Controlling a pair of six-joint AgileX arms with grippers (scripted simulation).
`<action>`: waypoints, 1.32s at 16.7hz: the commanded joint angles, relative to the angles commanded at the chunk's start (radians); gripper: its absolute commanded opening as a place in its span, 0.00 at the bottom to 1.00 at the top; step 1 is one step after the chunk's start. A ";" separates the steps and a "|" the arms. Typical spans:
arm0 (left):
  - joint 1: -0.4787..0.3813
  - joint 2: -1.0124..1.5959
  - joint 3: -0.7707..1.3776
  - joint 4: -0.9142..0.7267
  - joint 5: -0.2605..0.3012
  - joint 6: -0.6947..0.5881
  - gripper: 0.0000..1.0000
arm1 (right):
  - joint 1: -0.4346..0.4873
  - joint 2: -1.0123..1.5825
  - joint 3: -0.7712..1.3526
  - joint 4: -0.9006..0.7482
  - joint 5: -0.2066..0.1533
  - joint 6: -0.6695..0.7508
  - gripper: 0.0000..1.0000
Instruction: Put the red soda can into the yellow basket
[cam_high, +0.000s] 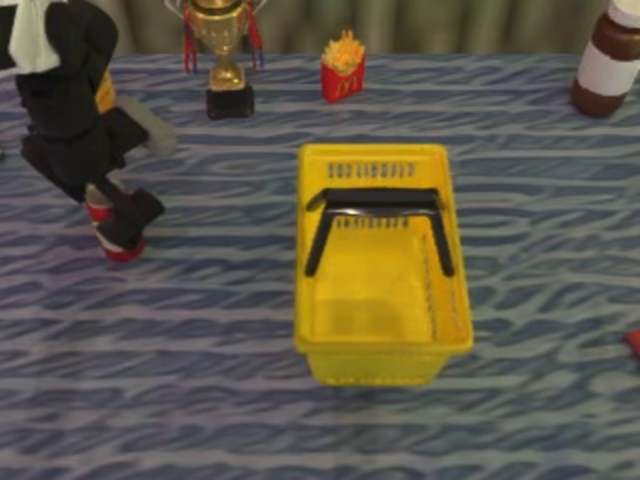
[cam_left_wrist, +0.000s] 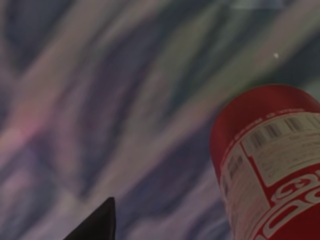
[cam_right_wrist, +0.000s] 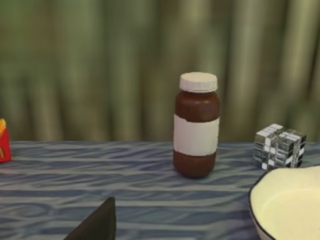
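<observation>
Red soda can (cam_high: 118, 247) at bench (cam_high: 200, 400) left side, well apart from yellow basket (cam_high: 383, 265) at centre, mostly hidden under left hand (cam_high: 120, 215); grip cannot tell. Left wrist view only: white barcode label on can (cam_left_wrist: 270, 165). Right wrist view only: mirrored cube (cam_right_wrist: 279, 145), white bowl (cam_right_wrist: 285, 205).

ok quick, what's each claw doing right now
Left claw: down at the can on the table's left; grip cannot be told.
Right claw: out of the top view; state cannot be told.
</observation>
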 joint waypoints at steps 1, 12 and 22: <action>0.000 0.000 0.000 0.000 0.000 0.000 0.92 | 0.000 0.000 0.000 0.000 0.000 0.000 1.00; 0.000 0.000 0.000 0.000 0.000 0.000 0.10 | 0.000 0.000 0.000 0.000 0.000 0.000 1.00; 0.002 -0.002 -0.001 0.000 0.000 0.001 0.00 | 0.000 0.000 0.000 0.000 0.000 0.000 1.00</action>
